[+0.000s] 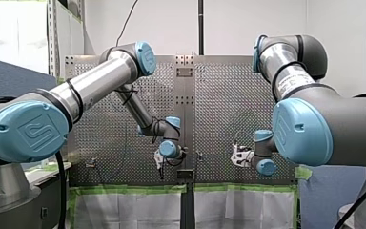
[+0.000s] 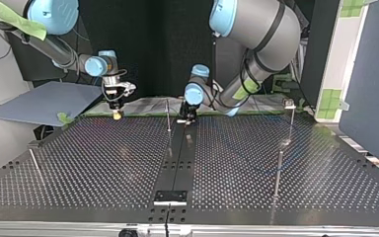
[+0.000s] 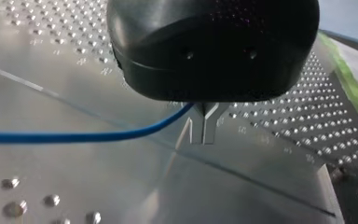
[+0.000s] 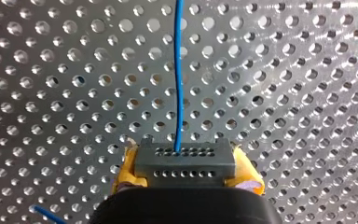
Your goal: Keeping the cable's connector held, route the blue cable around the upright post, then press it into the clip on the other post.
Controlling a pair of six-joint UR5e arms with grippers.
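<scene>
The right gripper (image 2: pixel 116 114) is clamping its yellow pads (image 4: pixel 126 170) on either side of the grey connector (image 4: pixel 185 158), gripping it firmly. The blue cable (image 4: pixel 179 74) is leaving the connector's front face and running straight ahead over the perforated table (image 2: pixel 103 163). In the left wrist view the left gripper (image 3: pixel 204 128) is holding its metal fingers narrow, almost together. The cable is entering at their root and trailing away to one side just above the plate, so this claw is pinching the cable itself. In the top view both grippers are hanging low near the table's far edge, beside the green-taped border, with the right gripper at the view's left and the left gripper near the middle. The left gripper is sitting just beside a thin upright post (image 2: pixel 168 116) on the central strip. Another post (image 2: pixel 291 123), carrying a clip (image 2: pixel 289 103) at its top, is standing well apart at the view's right. Wide bare plate is lying open toward the near edge.
</scene>
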